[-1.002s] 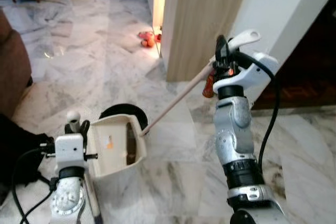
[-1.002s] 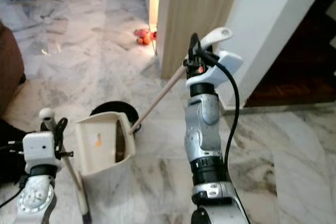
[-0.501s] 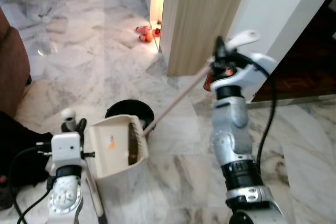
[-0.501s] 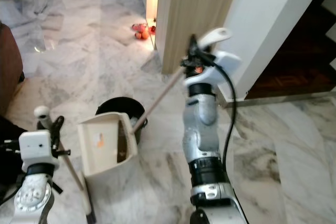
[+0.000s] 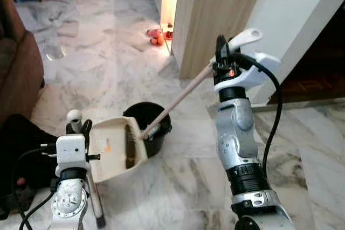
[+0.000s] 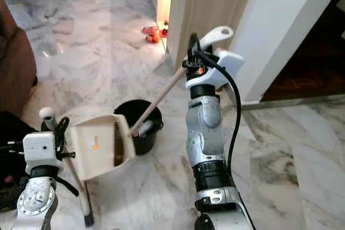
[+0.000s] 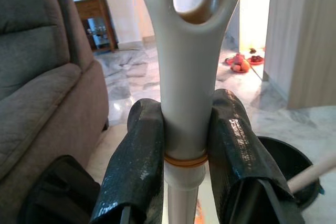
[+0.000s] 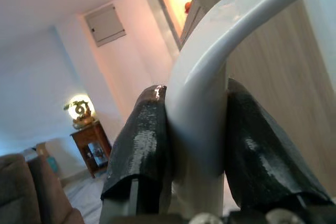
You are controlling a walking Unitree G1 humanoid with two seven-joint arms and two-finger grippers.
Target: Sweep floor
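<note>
The left gripper has its two black fingers clamped on the pale cream handle with a loop-shaped end, the shaft squeezed between the pads and the loop rising just beyond the fingertips. That handle belongs to one broom and runs down past one cream plastic upright dustpan, which stands tilted just beside the gripper on the white-and-grey marbled floor, its open mouth turned toward one round black bucket touching its far edge. The right gripper is closed too, its two fingers pinching the curved white plastic grip at the top of the dustpan's long light wooden stick; from those fingers the stick slants down and away, and its lower end sits at the bucket's rim, right against the dustpan's edge. Well beyond both grippers, a small cluster of orange and red objects lies on the floor by the wood-panelled wall, too small to count. A brown sofa stands off to the left gripper's side.
</note>
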